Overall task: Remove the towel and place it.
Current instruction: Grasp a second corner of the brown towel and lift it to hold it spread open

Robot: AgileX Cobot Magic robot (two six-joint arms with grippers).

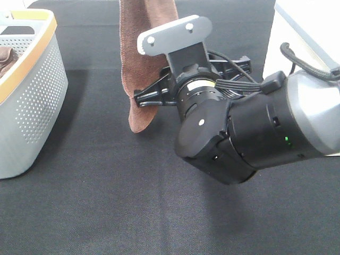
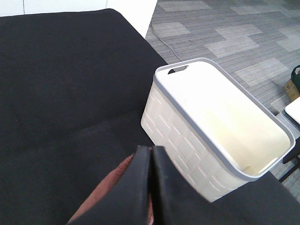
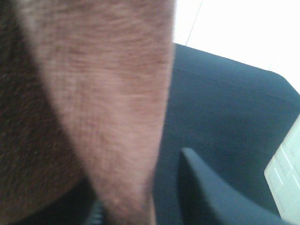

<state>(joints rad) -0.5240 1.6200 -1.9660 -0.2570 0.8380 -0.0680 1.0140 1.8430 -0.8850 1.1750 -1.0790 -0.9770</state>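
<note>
While the left pincer [image 2: 151, 154] pinched it, the towel [image 1: 146, 53] hung lengthwise over the black desk [image 1: 106, 202].

Its long axis ran straight up and down, and a narrow lower corner pointed at the desk. It hung well apart from the grey basket with the orange rim [image 1: 37, 90], where a bunched brown cloth [image 1: 5, 56] lay. The left pincer's fingers were pressed together with brown cloth coming out beneath them. The right pincer [image 1: 142, 95] stood spread about the towel's lower part, one finger clear of it. Black fabric covered the desk. A white basket with a grey rim [image 2: 178, 136] stood by its edge, and beyond lay a floor of grey carpet tiles [image 2: 225, 33].
</note>
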